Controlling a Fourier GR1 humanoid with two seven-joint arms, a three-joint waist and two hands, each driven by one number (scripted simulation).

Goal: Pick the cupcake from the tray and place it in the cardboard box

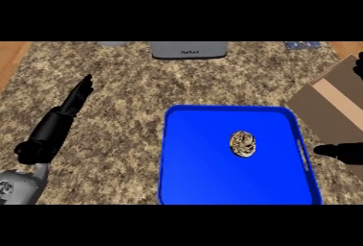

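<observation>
**Cupcake sits on the tray, both hands off it**

The right hand (340, 152) shows only at the right edge, just beside the blue tray (212, 182); its fingers I cannot tell. The left hand (64, 113) lies open, fingers straight, on the speckled counter (127, 77). The cupcake (243, 143) rests mid-tray, with the cardboard box (327, 103) beyond.

cupcake (243, 144) lies on tray (205, 192); cardboard box (327, 103) right of it.

A speckled beige-and-brown granite bench (127, 120) is filling the view. A grey rectangular appliance (189, 49) is sitting at its far edge, with a small blue-patterned object (302, 45) lying farther right.
</observation>
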